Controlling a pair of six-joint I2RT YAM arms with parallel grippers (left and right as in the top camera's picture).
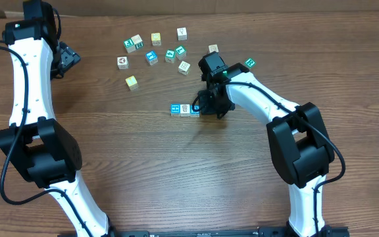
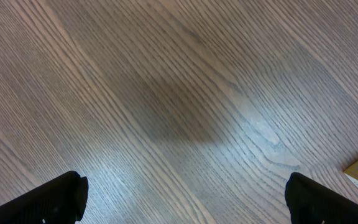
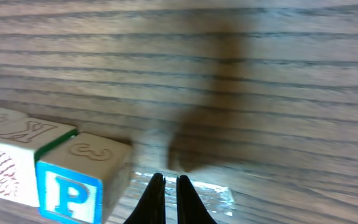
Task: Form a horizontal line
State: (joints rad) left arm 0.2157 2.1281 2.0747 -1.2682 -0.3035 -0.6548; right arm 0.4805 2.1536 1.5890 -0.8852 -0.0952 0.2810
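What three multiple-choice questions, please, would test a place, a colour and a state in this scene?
1. Where is the row of cubes relative to the right gripper?
A. at its left
B. at its right
C. far behind it

2. What colour is the P on the lettered cube?
A. red
B. blue
C. yellow

3. How is the right gripper?
A. wide open
B. shut on a cube
C. shut and empty

Answers:
1 A, the overhead view shows the row just left of it.
2 B, the right wrist view shows a blue P.
3 C, its jaws stand together with nothing between them.
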